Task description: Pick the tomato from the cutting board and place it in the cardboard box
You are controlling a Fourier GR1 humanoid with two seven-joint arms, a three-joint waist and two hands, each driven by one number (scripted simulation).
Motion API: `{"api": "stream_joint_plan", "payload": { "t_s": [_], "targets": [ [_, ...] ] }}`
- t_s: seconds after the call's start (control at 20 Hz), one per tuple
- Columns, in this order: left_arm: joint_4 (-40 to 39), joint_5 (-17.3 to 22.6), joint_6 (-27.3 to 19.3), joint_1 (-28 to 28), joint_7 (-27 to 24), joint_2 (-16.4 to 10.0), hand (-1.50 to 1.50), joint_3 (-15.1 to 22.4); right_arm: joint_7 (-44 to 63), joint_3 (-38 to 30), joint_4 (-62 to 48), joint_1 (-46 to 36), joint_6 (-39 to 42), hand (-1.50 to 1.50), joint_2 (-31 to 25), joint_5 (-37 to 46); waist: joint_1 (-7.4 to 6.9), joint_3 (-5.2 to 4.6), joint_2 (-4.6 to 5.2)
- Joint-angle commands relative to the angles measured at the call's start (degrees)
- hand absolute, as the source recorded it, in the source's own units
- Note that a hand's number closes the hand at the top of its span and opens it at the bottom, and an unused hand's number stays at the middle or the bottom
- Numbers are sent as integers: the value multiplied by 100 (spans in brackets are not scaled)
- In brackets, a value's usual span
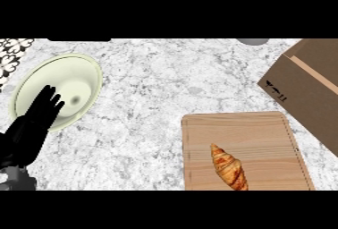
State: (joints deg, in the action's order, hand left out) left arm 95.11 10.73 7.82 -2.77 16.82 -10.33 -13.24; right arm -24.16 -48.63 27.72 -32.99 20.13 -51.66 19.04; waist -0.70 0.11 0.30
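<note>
A wooden cutting board [244, 134] lies at the lower right of the counter. On it rests a golden-brown croissant [229, 167], near the board's front edge; no tomato shows anywhere. The cardboard box [309, 87] stands at the right edge, just beyond the board's far right corner, only partly in view. My left hand [30, 129] is at the lower left, fingers straight and up, overlapping the front rim of a plate and holding nothing. My right hand does not show.
A pale green plate [66, 80] sits at the far left. A patterned cloth [12, 56] shows at the upper left corner. A grey round object [253, 41] peeks in at the top edge. Bare marble counter [165, 89] spans the middle.
</note>
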Motion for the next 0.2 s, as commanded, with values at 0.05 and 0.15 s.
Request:
{"api": "stream_joint_plan", "payload": {
  "t_s": [0.05, 0.15],
  "targets": [
    [-186, 229, 273, 91, -179, -208, 0, -282, -396, 60, -672, 66, 261, -150, -554, -87, -22, 0, 5],
    [332, 57, -92, 27, 345, -28, 0, -18, -775, 102, -881, 225, 318, -150, -677, -40, -40, 6, 6]
  ]
}}
